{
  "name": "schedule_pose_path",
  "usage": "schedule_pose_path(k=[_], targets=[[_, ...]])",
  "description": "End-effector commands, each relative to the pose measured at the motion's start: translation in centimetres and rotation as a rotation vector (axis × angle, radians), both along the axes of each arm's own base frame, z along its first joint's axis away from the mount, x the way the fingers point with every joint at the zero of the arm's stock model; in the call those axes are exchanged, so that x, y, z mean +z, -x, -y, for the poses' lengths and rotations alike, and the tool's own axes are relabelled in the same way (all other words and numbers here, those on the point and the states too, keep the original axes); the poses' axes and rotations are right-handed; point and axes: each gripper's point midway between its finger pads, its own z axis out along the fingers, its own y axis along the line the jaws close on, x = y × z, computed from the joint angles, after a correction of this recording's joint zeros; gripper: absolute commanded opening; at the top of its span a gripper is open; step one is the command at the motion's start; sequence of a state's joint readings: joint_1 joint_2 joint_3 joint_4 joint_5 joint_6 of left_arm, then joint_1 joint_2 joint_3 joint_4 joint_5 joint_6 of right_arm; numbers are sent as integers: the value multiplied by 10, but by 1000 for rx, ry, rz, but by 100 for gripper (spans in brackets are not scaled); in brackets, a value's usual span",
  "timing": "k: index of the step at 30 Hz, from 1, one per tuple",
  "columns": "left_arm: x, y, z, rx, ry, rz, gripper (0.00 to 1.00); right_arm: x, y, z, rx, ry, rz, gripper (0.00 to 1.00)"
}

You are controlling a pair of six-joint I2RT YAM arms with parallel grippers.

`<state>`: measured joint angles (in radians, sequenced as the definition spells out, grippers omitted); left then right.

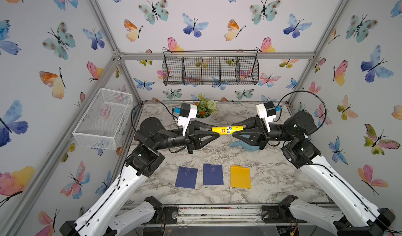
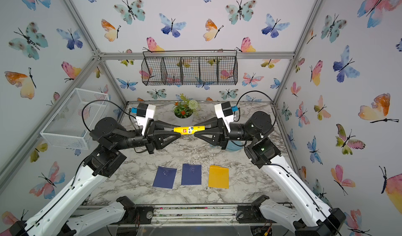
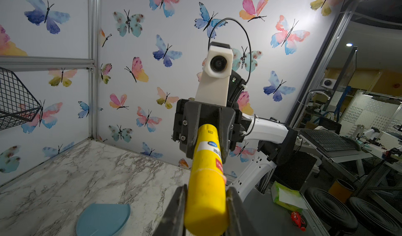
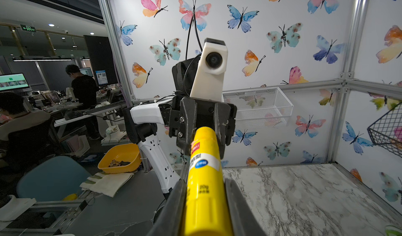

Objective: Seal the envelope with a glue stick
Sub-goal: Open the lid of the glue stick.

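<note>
The yellow glue stick (image 1: 227,130) (image 2: 189,130) hangs level above the marble table, between both arms. My left gripper (image 1: 216,131) (image 3: 205,194) is shut on its plain yellow end (image 3: 206,187). My right gripper (image 1: 236,131) (image 4: 204,188) is shut on the opposite, ribbed end (image 4: 205,193). The two grippers face each other, tip to tip. Three flat envelopes lie in a row near the table's front: two dark blue ones (image 1: 186,177) (image 1: 213,174) and a yellow one (image 1: 240,177). Nothing touches them.
A potted plant (image 1: 204,108) stands at the back centre. A light blue dish (image 1: 245,146) (image 3: 102,219) lies under the right gripper. A white mesh basket (image 1: 104,118) hangs on the left wall, a black wire basket (image 1: 210,70) on the back wall.
</note>
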<state>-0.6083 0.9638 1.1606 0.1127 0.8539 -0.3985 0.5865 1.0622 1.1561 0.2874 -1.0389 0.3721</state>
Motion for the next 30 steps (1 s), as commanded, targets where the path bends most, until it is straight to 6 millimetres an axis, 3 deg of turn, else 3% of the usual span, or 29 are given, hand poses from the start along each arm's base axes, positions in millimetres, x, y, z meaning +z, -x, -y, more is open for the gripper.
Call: schedule_pose_path(k=[1, 14, 19, 25, 28, 30], targets=[[50, 24, -46, 99, 122, 157, 0, 47, 9, 31, -115, -127, 179, 4], [50, 29, -48, 85, 126, 174, 0, 48, 10, 32, -122, -126, 177, 4], [42, 18, -41, 94, 65, 172, 0, 43, 7, 24, -54, -96, 109, 4], [37, 17, -41, 132, 3, 306, 43, 41, 1, 20, -24, -78, -9, 4], [35, 14, -43, 186, -34, 411, 59, 37, -1, 17, 2, -58, -80, 4], [30, 11, -45, 218, -68, 493, 64, 35, -1, 16, 12, -43, -116, 4]])
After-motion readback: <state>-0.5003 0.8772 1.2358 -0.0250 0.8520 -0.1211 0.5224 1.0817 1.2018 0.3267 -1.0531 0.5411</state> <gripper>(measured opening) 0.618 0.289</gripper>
